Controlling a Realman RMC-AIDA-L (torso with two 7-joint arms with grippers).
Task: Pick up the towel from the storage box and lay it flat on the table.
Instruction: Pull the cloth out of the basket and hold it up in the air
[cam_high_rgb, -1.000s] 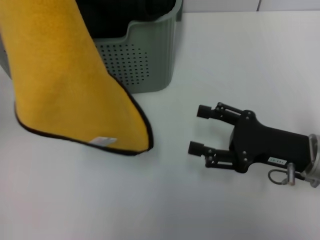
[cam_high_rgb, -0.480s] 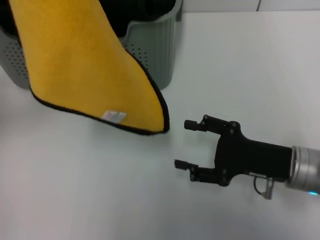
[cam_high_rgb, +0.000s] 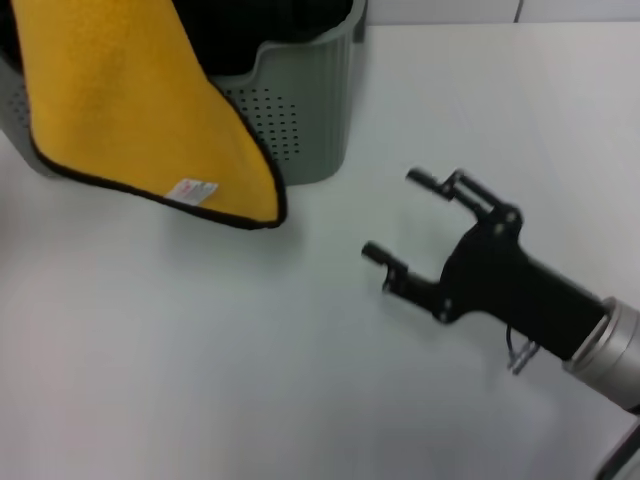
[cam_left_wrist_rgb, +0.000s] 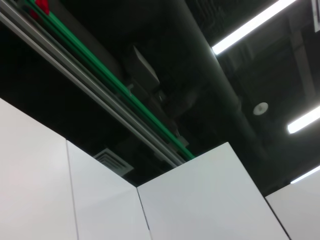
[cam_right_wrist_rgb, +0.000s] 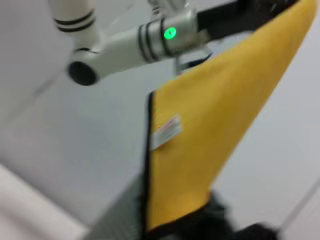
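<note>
A: Towel (cam_high_rgb: 130, 110)?
B: Hanging yellow-side out in front of the storage box (cam_high_rgb: 300, 110), above the desk (cam_high_rgb: 200, 380). Held from above, likely left pincer; can't tell its state.
A: Right pincer (cam_high_rgb: 398, 216)?
B: Released, fingers spread, near the low corner, probably to catch it.

The towel (cam_high_rgb: 130, 110) hangs in the air, yellow face showing, black edging along its lower border and a small white label near the bottom edge (its top runs out of the head view, so what holds it cannot be told there). Its rounded lower corner dangles well to the left of the right gripper (cam_high_rgb: 400, 215), whose fingers stand spread apart. Behind the towel sits the box (cam_high_rgb: 300, 110), grey-green with dotted sides, upright on the white table (cam_high_rgb: 200, 380), probably with dark cloth inside.
</note>
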